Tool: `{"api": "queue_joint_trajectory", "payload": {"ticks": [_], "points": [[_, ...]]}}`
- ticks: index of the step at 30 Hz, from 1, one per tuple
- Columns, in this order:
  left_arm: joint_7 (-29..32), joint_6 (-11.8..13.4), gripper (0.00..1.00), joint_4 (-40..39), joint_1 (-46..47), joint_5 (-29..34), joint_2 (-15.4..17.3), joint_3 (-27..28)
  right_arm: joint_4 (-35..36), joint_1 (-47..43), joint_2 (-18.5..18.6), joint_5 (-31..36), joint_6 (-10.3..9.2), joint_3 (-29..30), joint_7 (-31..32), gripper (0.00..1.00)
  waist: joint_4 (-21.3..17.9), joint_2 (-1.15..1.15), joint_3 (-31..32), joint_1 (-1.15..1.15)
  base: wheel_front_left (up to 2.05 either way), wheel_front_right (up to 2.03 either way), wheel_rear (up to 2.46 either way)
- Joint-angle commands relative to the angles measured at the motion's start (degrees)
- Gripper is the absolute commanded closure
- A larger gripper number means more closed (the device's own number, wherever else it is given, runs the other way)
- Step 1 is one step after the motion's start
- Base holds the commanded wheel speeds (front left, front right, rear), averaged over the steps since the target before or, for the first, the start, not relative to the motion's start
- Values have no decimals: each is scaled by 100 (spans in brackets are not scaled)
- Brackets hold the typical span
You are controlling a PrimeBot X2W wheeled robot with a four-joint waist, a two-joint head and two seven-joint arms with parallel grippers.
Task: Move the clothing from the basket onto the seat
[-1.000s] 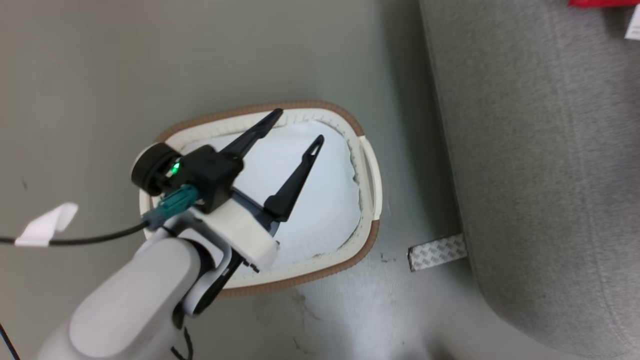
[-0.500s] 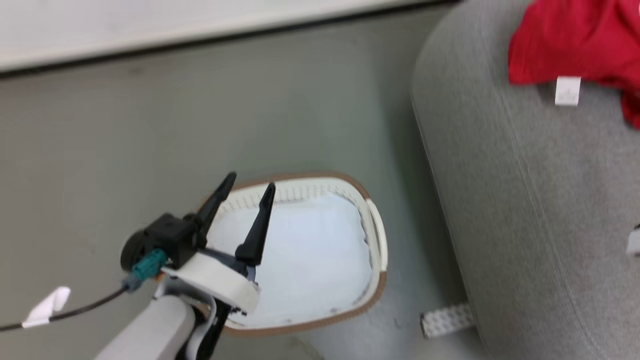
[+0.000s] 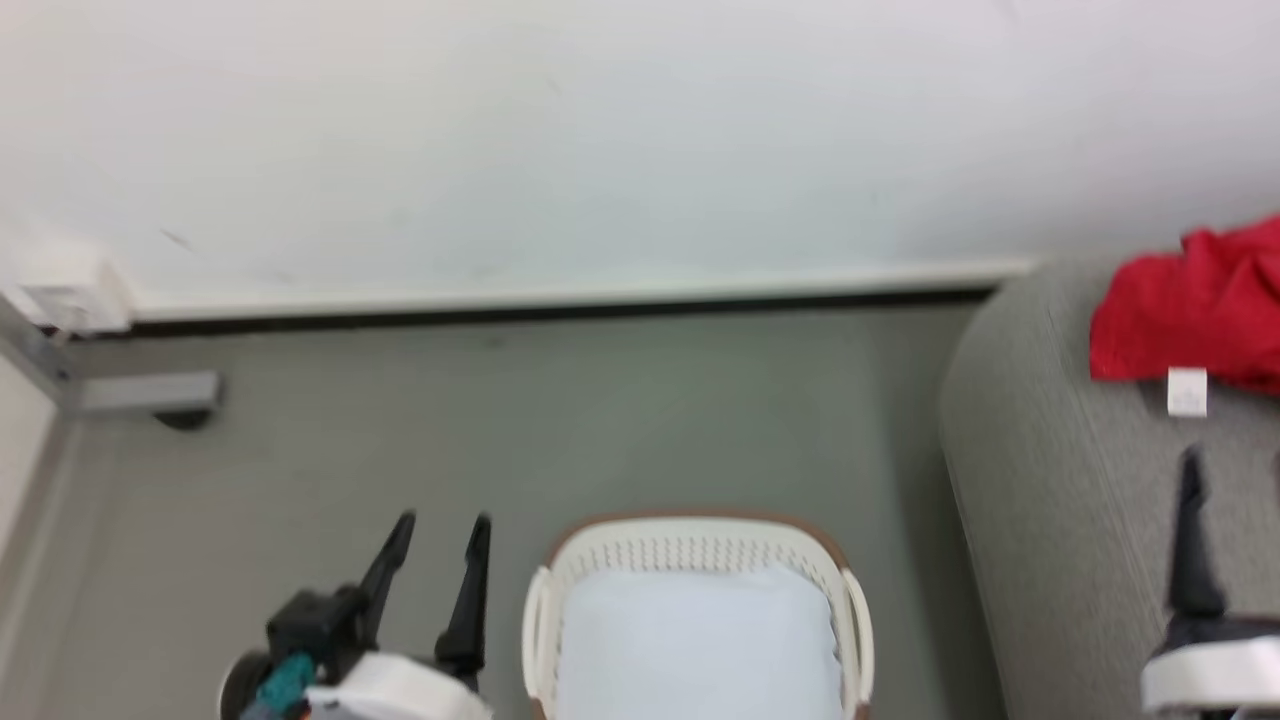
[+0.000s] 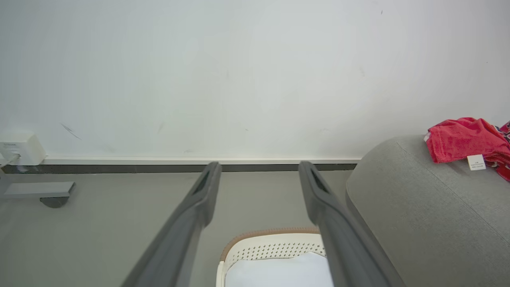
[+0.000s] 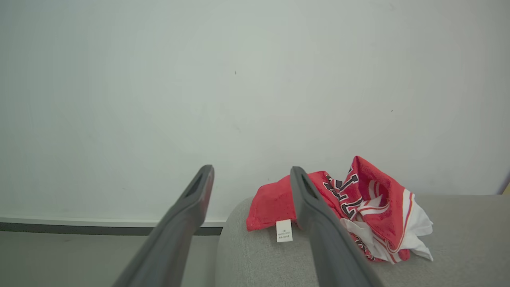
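The crumpled red, white-trimmed basketball clothing (image 5: 350, 203) lies on the big grey woven seat (image 3: 1050, 500) near its far left corner, long axis left-right, cropped in my blurred head view. My left hand (image 3: 442, 522) and right hand (image 5: 252, 172) gape empty. The off-white perforated basket (image 3: 700, 530), near end cropped, holds a pale blue-white pad (image 3: 700, 640).

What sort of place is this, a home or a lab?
Probably a sparse indoor room staged like a home corner: a grey upholstered seat with red clothing on it, a laundry basket on the bare grey floor, and a plain white wall.
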State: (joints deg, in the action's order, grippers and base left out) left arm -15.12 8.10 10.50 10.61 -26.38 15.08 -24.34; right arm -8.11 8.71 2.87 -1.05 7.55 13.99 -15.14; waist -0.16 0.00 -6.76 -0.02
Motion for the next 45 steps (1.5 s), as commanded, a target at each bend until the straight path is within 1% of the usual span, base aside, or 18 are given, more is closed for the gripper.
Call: {"api": "queue_joint_trajectory", "payload": {"ticks": [1,4,7,14,21,26,33,45], "points": [[-2,-22,0,30,-203,91,-57,78,-73,-214,6,-89,-13,-88,1,0,429,0,579,2,0,0,0],[-3,-112,0,55,-490,308,-164,365,-178,-493,12,-176,-13,-361,1,0,492,0,749,2,0,0,0],[-3,-274,0,49,-738,438,-302,620,-306,-772,13,-371,-13,-564,1,0,548,0,876,2,0,0,0],[-3,-698,0,168,-1039,745,-605,1089,-588,-1200,10,-673,-13,-697,1,0,595,0,1070,2,0,0,0],[-3,-1091,0,395,-1133,995,-839,1420,-729,-1271,12,-757,-13,-784,0,0,463,0,1190,2,0,0,0],[-3,-1215,0,517,-1077,1111,-976,1589,-735,-1257,10,-680,-13,-769,0,0,358,0,1216,2,0,0,0],[-3,-1345,0,645,-1058,1260,-1087,1758,-755,-1202,10,-635,-13,-814,0,0,229,0,1202,2,0,0,0],[-3,-1460,0,774,-996,1407,-1170,1919,-815,-1121,9,-647,-13,-913,0,0,61,0,1157,2,0,0,0]]}}
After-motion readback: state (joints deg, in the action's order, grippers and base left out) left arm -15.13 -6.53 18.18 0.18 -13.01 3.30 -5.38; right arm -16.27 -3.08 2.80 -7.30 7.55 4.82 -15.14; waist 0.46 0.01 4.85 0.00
